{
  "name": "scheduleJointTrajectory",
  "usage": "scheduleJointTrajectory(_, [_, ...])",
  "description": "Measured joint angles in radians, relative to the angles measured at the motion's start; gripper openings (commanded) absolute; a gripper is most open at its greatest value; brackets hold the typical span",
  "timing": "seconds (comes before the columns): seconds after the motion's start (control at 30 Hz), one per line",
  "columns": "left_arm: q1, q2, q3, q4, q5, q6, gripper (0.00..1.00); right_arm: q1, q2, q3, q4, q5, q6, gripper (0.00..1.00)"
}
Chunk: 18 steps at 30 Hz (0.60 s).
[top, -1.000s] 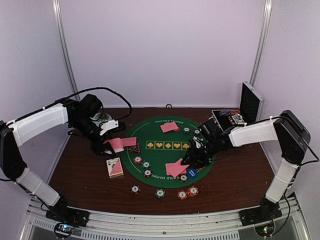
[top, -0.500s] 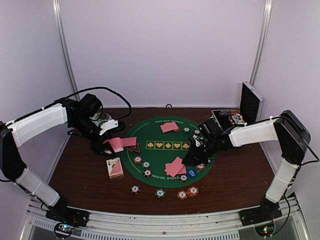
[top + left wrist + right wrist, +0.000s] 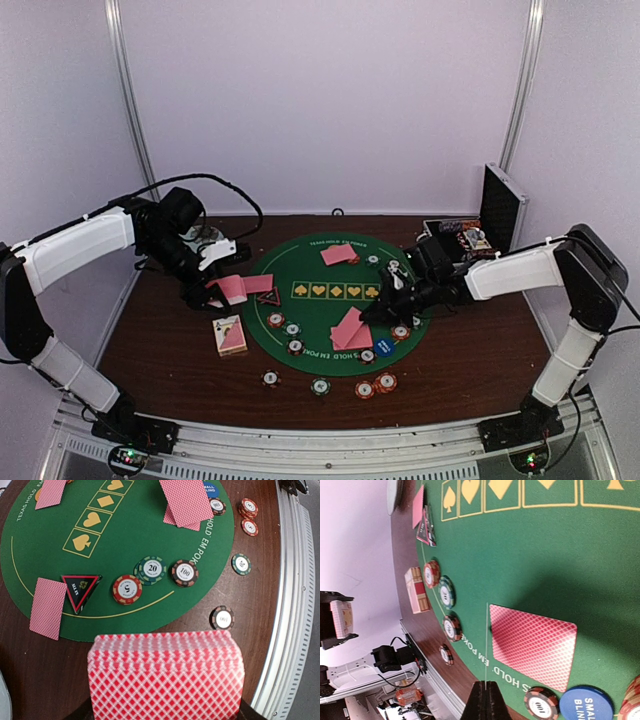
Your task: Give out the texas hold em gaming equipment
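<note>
My left gripper (image 3: pixel 213 292) hangs over the table's left side, shut on a deck of pink-backed playing cards (image 3: pixel 165 675) that hides its fingers. Over the green mat (image 3: pixel 335 290), my right gripper (image 3: pixel 486 686) is shut on a single card (image 3: pixel 347 324), which shows edge-on as a thin line in the right wrist view. Under it another card (image 3: pixel 532 645) lies flat. Beside that are the blue disc (image 3: pixel 585 705) and a striped chip (image 3: pixel 540 706). Two cards (image 3: pixel 339 254) lie at the mat's far side and one card (image 3: pixel 47 607) by the triangle marker (image 3: pixel 80 591).
Striped chips (image 3: pixel 152 570) lie along the mat's near edge, and more chips (image 3: pixel 375 385) sit on the wood in front. A card box (image 3: pixel 230 335) lies left of the mat. The open aluminium case (image 3: pixel 455 235) stands back right. A pale plate (image 3: pixel 205 240) is behind my left gripper.
My right gripper has shut on one of the near cards and tilted it up off the mat, rising a little. The left arm and its deck have not moved.
</note>
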Motion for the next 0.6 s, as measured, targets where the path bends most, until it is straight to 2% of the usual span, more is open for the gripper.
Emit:
scheduleJointTrajectory(0.23, [0.0,0.0,0.0,0.0,0.0,0.0,0.0,0.0,-0.047,-0.014,0.105,-0.029,0.068,0.0])
scheduleJointTrajectory(0.6, [0.0,0.0,0.0,0.0,0.0,0.0,0.0,0.015,-0.059,-0.015,0.182,-0.038,0.137,0.0])
